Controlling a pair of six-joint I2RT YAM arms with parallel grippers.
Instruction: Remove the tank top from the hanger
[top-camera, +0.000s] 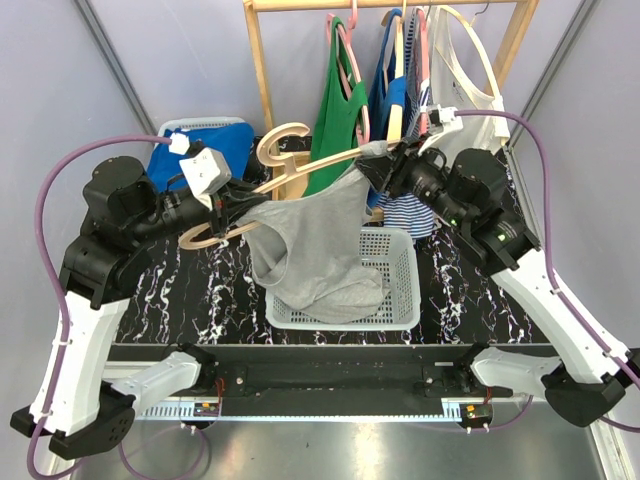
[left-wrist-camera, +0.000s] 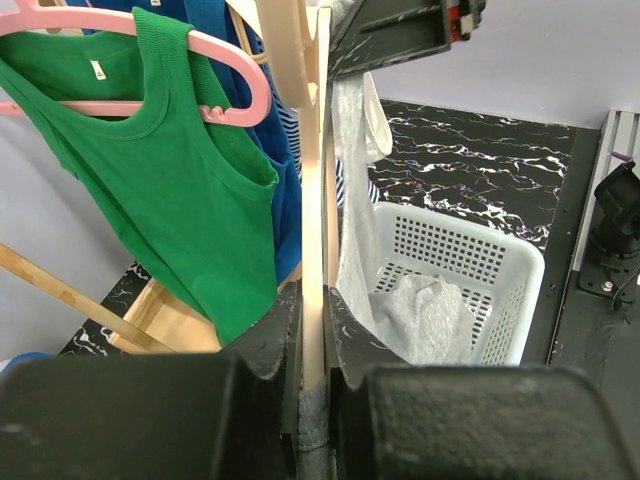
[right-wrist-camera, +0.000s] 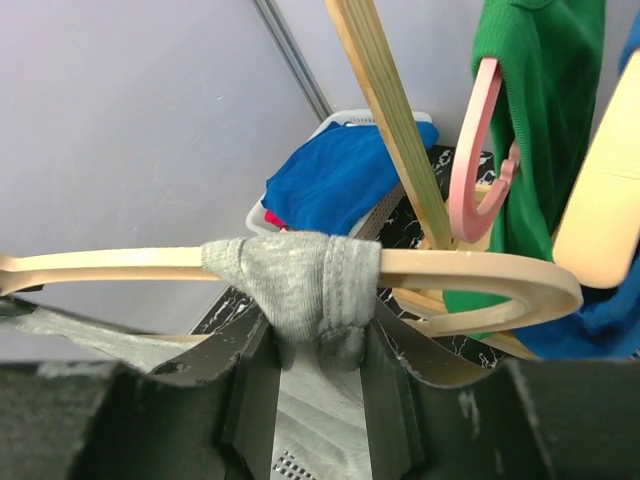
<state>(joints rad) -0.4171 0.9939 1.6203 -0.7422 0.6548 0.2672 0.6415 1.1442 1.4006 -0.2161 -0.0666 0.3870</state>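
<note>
white perforated plastic basket (top-camera: 398, 292) nearest, grey tank top (top-camera: 315, 240) sagging into it from the pale wooden hanger (top-camera: 318, 166), my left gripper (left-wrist-camera: 313, 330) clamped on the hanger's bar, my right gripper (right-wrist-camera: 318, 345) closing on the bunched grey strap, green tank top (top-camera: 335, 120) on the rack behind

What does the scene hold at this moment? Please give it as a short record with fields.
hanger: wooden, off the rack, held roughly level
left gripper: shut on one end of the hanger
right gripper: closing on the tank top strap near the other end
tank top: grey, strap around the hanger, body hanging into the basket
basket: white, below the hanger
rack: wooden, behind, more tops hanging on it
</note>
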